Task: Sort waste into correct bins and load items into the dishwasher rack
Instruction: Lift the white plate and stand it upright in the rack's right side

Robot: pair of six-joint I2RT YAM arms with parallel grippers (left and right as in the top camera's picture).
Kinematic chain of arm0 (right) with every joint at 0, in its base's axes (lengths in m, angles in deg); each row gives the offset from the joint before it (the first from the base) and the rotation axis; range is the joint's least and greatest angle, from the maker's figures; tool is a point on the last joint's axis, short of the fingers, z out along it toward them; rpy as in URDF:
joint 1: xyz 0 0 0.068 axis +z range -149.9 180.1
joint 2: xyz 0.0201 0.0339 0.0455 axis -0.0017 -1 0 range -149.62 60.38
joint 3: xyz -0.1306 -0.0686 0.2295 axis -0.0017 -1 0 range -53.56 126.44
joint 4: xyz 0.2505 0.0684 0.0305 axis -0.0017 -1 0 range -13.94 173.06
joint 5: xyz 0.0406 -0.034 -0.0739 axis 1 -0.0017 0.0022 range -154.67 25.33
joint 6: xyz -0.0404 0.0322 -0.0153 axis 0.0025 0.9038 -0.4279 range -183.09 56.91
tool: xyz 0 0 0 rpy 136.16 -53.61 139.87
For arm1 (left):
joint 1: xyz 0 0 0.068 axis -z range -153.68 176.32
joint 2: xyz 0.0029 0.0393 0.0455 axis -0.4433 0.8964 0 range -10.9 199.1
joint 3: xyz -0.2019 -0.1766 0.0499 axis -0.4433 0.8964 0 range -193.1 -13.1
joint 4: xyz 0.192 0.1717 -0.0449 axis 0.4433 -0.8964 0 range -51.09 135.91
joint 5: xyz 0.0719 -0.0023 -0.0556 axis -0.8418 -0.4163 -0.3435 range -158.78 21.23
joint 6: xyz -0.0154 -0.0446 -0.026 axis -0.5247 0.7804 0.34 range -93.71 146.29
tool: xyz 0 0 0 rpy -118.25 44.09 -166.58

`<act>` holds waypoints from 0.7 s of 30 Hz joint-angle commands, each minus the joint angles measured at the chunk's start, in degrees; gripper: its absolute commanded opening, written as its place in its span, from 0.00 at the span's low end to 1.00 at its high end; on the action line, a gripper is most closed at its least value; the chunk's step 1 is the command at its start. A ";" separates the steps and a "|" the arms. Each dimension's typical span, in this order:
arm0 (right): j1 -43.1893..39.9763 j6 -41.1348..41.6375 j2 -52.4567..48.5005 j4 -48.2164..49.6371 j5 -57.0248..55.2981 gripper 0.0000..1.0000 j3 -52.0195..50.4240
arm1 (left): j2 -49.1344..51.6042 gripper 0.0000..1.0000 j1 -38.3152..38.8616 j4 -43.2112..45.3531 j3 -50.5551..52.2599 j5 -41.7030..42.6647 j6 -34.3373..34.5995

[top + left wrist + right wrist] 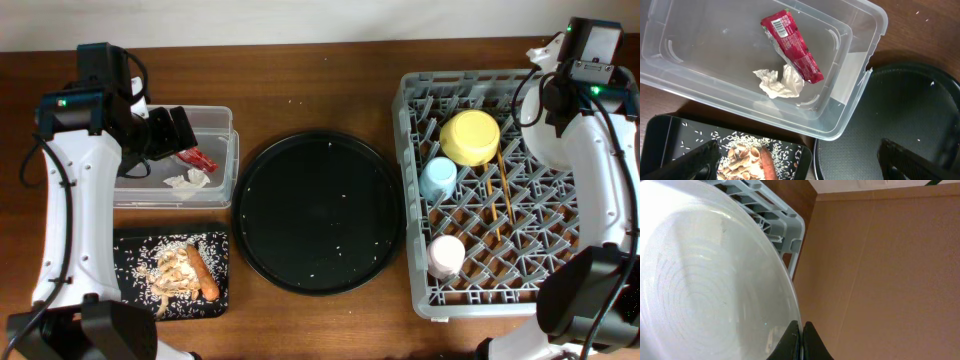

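Left hand (170, 135) wide open, empty; wrapper (792, 47) and tissue (782, 85) lie in tub (700, 55) beneath it. Right hand (801, 342) pinches plate (705, 280) rim; rack (785, 225) beyond.

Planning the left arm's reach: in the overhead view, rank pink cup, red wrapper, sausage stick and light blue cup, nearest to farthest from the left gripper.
1. Red wrapper, in the clear tub, beside the left gripper.
2. Sausage stick, in the flat black tray.
3. Light blue cup, in the rack.
4. Pink cup, near the rack's corner.
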 commanded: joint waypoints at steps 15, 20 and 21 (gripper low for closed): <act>3.45 7.56 1.53 -3.15 3.37 0.89 -0.15 | -0.68 0.99 0.04 0.09 0.07 -0.42 0.55; -0.13 48.94 4.85 -11.54 13.14 0.84 -0.13 | -0.68 0.99 0.04 0.09 0.07 -0.42 0.55; -2.21 50.38 4.87 -15.08 22.56 0.93 -0.13 | -0.68 0.99 0.04 0.09 0.07 -0.42 0.55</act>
